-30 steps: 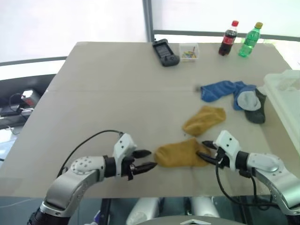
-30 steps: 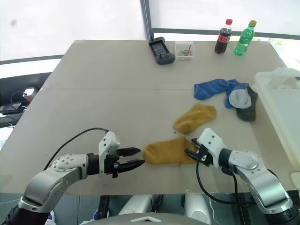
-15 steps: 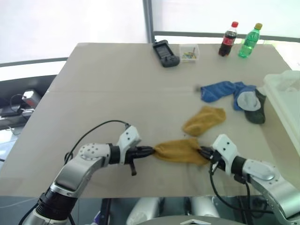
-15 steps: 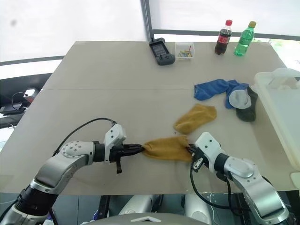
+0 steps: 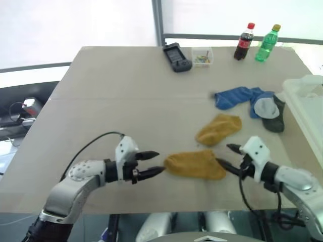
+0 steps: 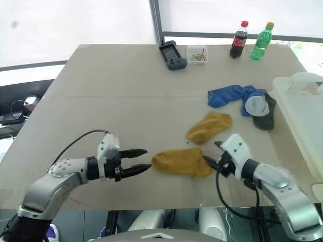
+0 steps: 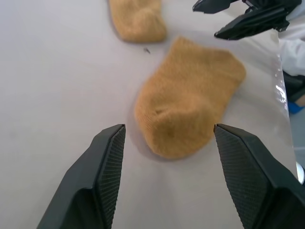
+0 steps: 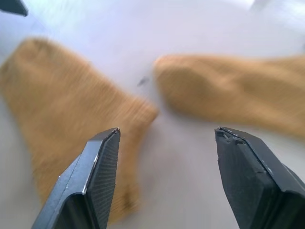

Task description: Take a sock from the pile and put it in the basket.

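While both tools sit spread, I've got one mustard sock [image 5: 195, 164] flat on the desk [image 5: 126, 91] between left tool [image 5: 153, 164] and right tool [image 5: 228, 157], untouched. Second mustard sock [image 5: 219, 128], one blue sock [image 5: 237, 97], one grey sock [image 5: 270, 112] lie beyond; basket [image 5: 309, 106] past my right tool.

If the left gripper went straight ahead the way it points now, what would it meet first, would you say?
Most likely the near mustard-yellow sock. The left gripper is open, just short of that sock's end and aimed at it. Past the sock lies the right gripper, also open.
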Robot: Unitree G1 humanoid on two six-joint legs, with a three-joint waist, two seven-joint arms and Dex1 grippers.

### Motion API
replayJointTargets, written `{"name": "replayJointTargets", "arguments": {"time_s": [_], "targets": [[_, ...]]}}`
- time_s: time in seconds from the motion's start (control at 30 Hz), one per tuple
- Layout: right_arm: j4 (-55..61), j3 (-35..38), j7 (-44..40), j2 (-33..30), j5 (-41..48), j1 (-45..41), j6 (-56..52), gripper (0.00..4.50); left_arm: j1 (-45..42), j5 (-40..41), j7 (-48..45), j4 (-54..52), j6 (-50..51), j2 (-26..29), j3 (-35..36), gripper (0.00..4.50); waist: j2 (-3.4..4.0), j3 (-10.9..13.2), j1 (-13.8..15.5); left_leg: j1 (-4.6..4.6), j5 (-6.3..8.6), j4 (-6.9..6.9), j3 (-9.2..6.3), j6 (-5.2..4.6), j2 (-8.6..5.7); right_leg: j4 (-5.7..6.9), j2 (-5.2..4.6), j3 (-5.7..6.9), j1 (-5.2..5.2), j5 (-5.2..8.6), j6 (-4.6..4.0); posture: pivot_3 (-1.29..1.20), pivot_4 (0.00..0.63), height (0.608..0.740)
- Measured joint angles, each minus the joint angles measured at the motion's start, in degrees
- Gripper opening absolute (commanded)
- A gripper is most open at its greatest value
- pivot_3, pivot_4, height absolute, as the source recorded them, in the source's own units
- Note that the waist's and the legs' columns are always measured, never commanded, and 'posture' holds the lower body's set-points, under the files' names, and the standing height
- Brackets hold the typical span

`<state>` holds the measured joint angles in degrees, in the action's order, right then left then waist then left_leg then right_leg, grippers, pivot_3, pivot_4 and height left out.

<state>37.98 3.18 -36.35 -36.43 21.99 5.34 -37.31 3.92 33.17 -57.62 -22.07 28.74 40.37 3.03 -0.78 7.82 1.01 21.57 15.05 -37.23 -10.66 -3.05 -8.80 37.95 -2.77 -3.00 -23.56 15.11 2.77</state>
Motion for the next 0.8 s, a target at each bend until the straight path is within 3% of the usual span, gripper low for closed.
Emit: {"name": "replayJointTargets", "arguments": {"time_s": [0.27,0.5,0.73,0.8], "targets": [[-18.1,-7.6,0.8,2.5,-8.2,-14.6,5.4,3.29,0.5,-0.6,0.5,-1.4,-3.1,0.1,1.1,3.20,0.01,0.0,-0.2,0.13,0.00,0.05,0.02,0.00,0.00,-0.06,0.00,0.00,-0.11,-0.01,-0.03,0.00,0.150,0.740],[-19.4,-12.6,-1.3,5.5,-8.5,-16.0,6.0,3.29,-0.8,-1.0,4.1,-1.9,-3.1,-1.3,1.0,3.20,0.01,0.0,-0.2,0.14,0.00,-0.01,0.02,0.00,0.00,-0.04,0.00,0.00,-0.09,-0.01,-0.03,0.00,0.150,0.740],[-27.7,-16.2,-1.3,8.9,-11.8,-22.0,6.9,0.06,-0.7,-0.9,5.8,-2.9,-2.9,-1.8,1.0,3.27,0.02,0.0,-0.3,0.07,-0.01,0.01,0.03,0.00,0.00,0.00,0.02,-0.02,-0.11,-0.02,-0.04,0.00,0.150,0.740],[-29.1,-17.1,-1.5,9.6,-12.8,-23.4,7.6,0.06,-0.6,-1.0,6.3,-3.1,-2.9,-1.9,1.0,3.27,0.02,0.0,-0.3,0.07,-0.01,0.01,0.03,0.00,0.00,-0.01,0.02,-0.02,-0.11,-0.02,-0.04,0.00,0.150,0.740]]}}
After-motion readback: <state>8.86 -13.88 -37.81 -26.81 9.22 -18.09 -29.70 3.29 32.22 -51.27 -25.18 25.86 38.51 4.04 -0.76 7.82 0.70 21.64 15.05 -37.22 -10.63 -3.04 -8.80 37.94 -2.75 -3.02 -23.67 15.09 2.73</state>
